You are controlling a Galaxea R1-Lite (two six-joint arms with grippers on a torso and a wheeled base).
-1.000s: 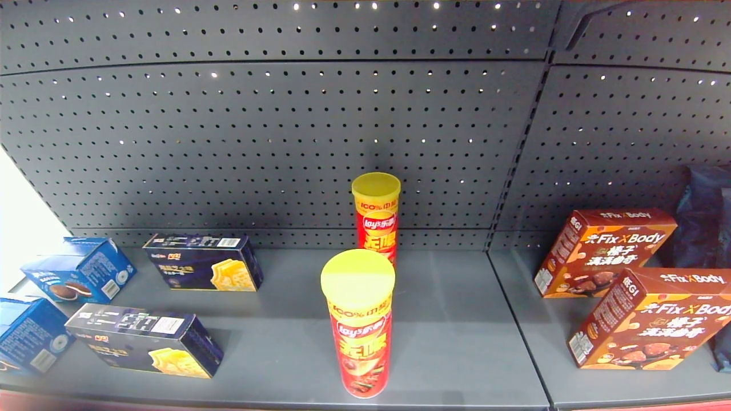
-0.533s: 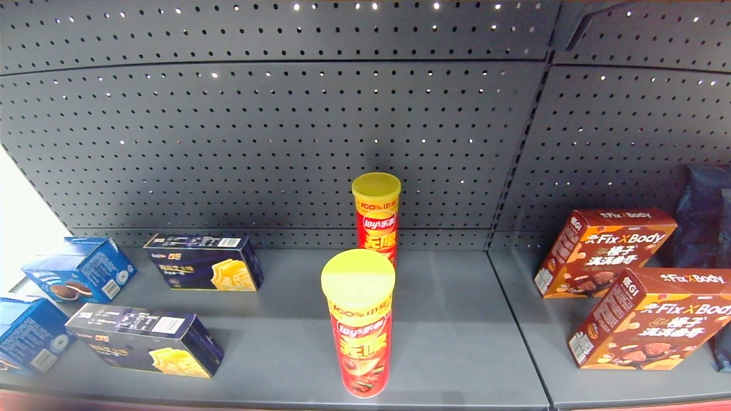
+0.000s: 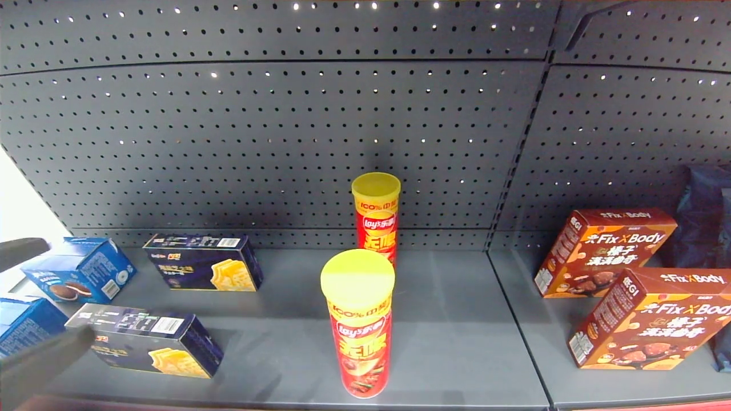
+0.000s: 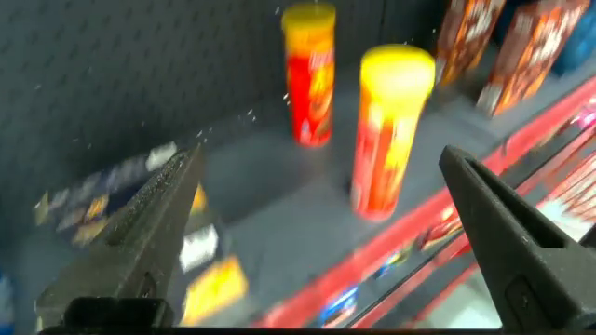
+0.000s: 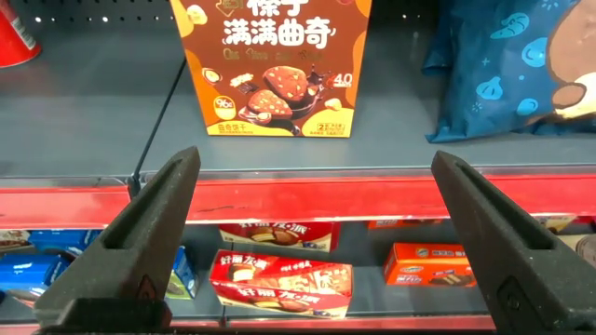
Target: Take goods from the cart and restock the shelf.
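- The left gripper (image 4: 321,156) gapes wide by dark blue cardboard boxes (image 3: 145,339).
- Two red cardboard chip tubes (image 3: 360,325), yellow-lidded, stand upright on the grey metal shelf (image 3: 457,342).
- The right gripper (image 5: 315,158), wide too, faces a brown cardboard box (image 5: 275,65).

Shelf (image 3: 451,342), pegboard (image 3: 285,142) behind. Centre: front chip can (image 3: 358,325) upright near front edge, rear chip can (image 3: 376,220) upright straight behind it, apart, by pegboard. Left of cans: rear cracker box (image 3: 203,262), front cracker box (image 3: 145,339); farther left, rear cookie box (image 3: 80,269), front cookie box (image 3: 25,328). Right section: rear biscuit box (image 3: 605,251), front biscuit box (image 3: 651,317) nearer edge, bags beside them at far right
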